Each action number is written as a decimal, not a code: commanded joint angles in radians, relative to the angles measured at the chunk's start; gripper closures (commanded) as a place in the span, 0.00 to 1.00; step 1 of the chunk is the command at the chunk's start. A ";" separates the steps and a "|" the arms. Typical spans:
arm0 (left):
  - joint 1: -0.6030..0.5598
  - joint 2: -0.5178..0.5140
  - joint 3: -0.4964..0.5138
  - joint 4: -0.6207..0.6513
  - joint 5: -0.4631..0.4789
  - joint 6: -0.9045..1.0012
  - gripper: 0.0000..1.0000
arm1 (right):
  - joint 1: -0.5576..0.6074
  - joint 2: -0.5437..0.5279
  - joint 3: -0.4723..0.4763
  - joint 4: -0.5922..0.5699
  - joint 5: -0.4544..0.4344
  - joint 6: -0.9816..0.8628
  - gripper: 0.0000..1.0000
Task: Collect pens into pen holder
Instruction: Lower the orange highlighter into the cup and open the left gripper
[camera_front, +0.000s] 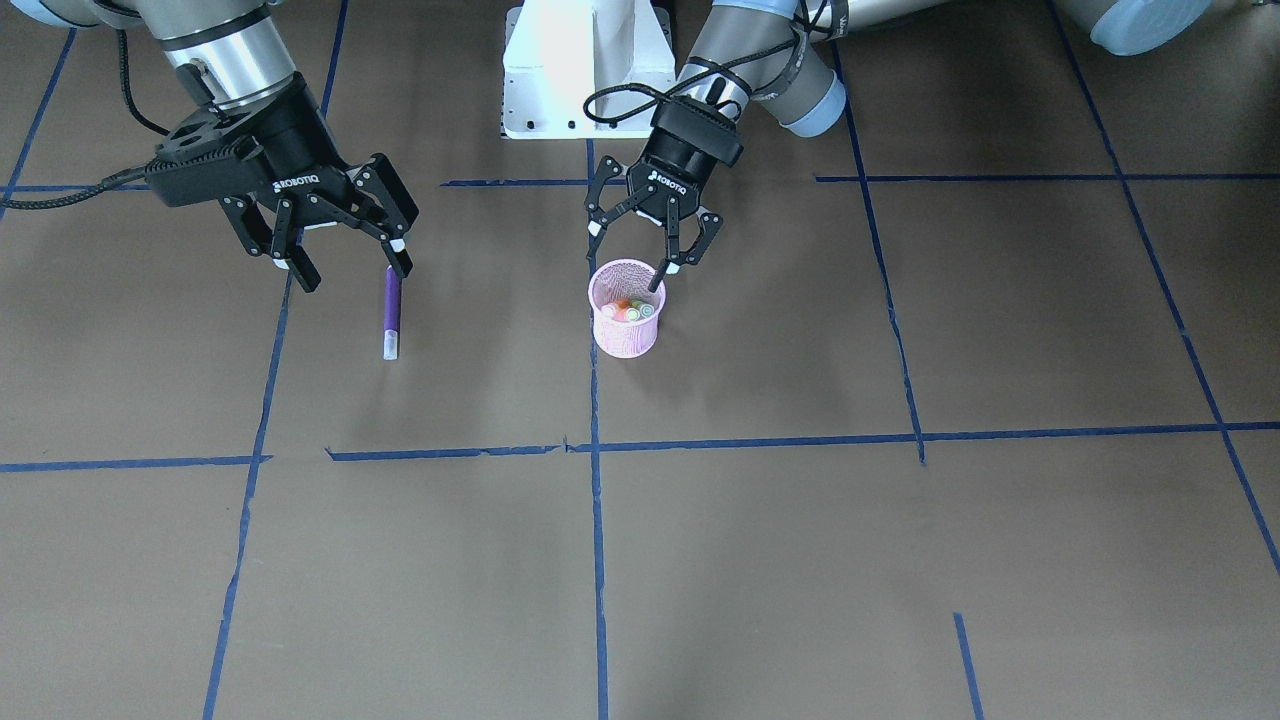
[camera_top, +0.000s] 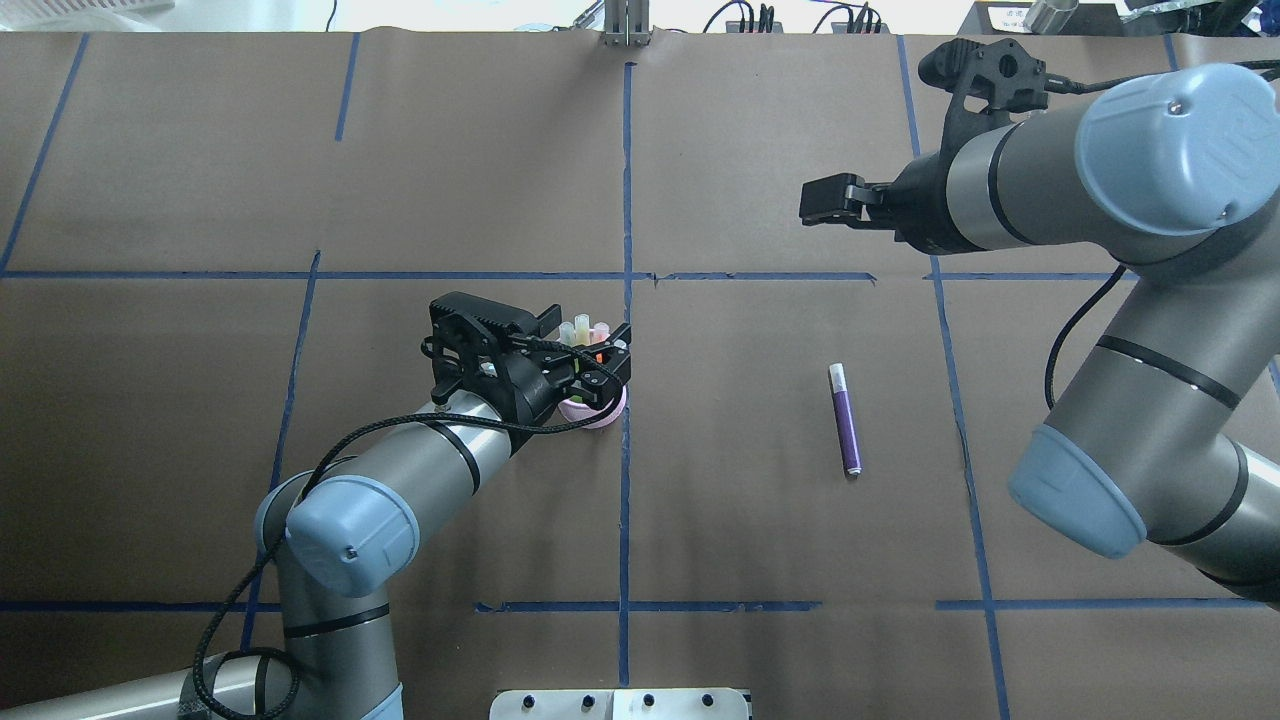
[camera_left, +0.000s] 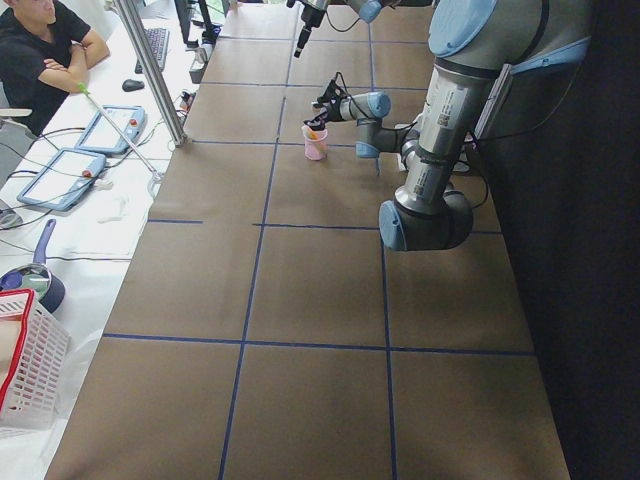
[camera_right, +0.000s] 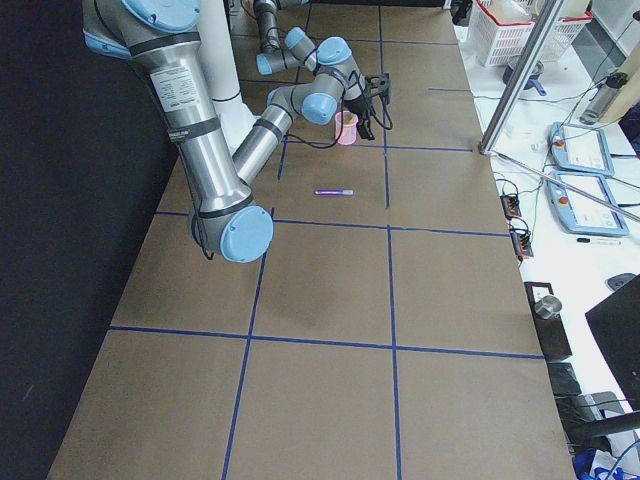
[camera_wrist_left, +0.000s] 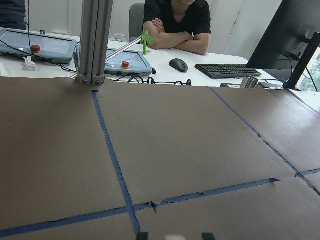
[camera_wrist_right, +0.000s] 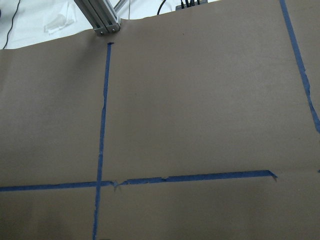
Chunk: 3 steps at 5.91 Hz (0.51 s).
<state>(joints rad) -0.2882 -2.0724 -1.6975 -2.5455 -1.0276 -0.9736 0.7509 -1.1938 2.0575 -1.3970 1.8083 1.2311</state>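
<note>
Pens stand in pen holder; purple pen lies flat on table, well apart. We judge it light, stiff, slick, apt to roll: we'd pinch mid-barrel. Right gripper hangs spread near its end, empty; left gripper spread above holder.

1. Robotics lab: industrial grey-and-blue left arm and right arm share a white pedestal.
2. Bench is papered brown and gridded with blue tape, i.e. a marked test area.
3. Aluminium extrusion post stands at the bench's far edge.
4. Teach pendants with red stop buttons lie on the white desk beside the bench.
5. Operator sits at that desk, arms folded, with keyboard, mouse and monitor.
</note>
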 joint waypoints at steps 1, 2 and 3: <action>-0.029 -0.006 -0.092 0.005 0.000 -0.023 0.00 | -0.007 -0.001 -0.078 -0.010 0.083 -0.001 0.00; -0.055 0.008 -0.090 0.008 -0.005 -0.072 0.00 | -0.016 0.026 -0.153 -0.031 0.088 0.001 0.00; -0.071 0.082 -0.090 0.008 -0.025 -0.103 0.00 | -0.031 0.042 -0.218 -0.051 0.091 -0.004 0.01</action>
<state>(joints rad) -0.3414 -2.0424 -1.7832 -2.5387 -1.0379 -1.0446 0.7322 -1.1689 1.9031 -1.4295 1.8927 1.2300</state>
